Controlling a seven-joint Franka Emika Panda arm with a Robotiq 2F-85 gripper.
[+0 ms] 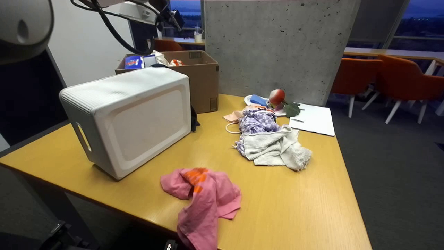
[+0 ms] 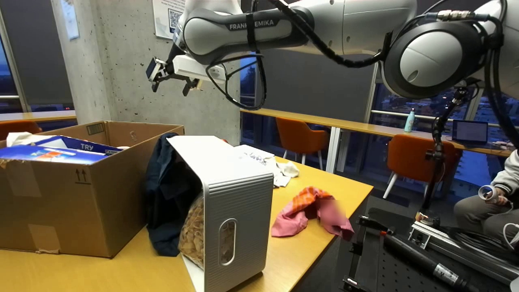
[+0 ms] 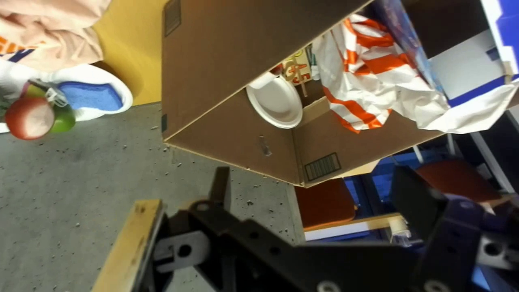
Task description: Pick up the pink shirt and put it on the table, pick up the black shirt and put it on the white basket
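Standing beyond the gripper, whose jaws are spread wide, one concrete pillar is the biggest thing. One yellow wooden table spreads below the gripper; three orange chairs show farther off. Below the gripper sits one cardboard box. Just beside the box, also lower, one white basket stands on its side, its mouth facing the box, which crowds that way in. One dark shirt hangs from the mouth into the gap. Well apart from the gripper and lower, one pink shirt lies crumpled on the table, partly over the edge. At least three heaped cloths lie below gripper level, off to one side, near one white board and one blue sponge on a dish.
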